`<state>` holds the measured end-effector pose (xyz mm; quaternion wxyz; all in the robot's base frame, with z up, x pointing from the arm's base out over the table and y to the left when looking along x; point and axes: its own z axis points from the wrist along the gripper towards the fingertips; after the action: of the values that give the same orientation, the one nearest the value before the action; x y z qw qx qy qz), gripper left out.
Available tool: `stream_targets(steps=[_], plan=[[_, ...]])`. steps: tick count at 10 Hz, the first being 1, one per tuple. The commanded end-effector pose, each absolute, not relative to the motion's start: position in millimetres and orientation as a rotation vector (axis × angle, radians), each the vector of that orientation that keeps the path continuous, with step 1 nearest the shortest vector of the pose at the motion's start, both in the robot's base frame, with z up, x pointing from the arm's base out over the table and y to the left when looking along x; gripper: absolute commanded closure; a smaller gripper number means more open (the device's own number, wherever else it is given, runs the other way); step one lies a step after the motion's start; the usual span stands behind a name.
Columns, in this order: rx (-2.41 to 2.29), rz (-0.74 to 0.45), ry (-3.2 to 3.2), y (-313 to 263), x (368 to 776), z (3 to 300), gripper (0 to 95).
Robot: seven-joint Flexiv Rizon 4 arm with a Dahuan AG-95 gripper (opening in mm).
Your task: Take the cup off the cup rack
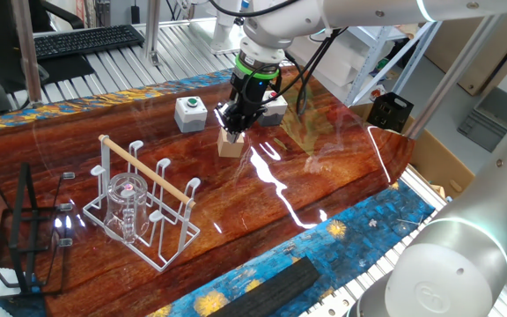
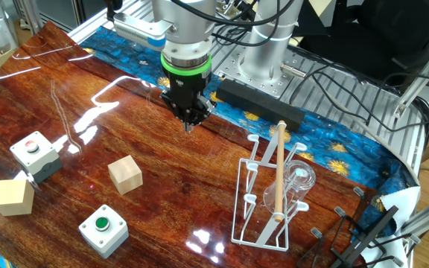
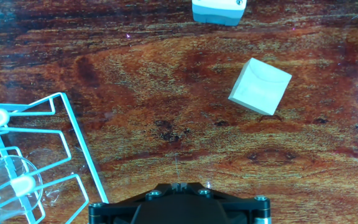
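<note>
The cup is sitting upturned on the cup rack near the desk edge; rigid, slick, breakable glass, likely best gripped around its body; the tool is hanging narrow, holding nothing.

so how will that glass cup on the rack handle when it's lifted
The cup looks like clear glass, so probably rigid, smooth and breakable. It sits over a peg of the rack, so it likely must come straight up or it may snag.
</note>
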<state>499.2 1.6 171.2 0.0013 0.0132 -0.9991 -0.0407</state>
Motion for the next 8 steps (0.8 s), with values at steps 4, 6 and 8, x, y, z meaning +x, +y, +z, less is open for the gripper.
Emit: stream_targets(steps=[4, 6, 8], plan=[[-0.068, -0.156, -3.125, 20, 467, 163, 95.0], [-0.106, -0.153, -3.126, 22, 479, 160, 95.0], [-0.137, -0.143, -3.126, 24, 498, 158, 95.0]])
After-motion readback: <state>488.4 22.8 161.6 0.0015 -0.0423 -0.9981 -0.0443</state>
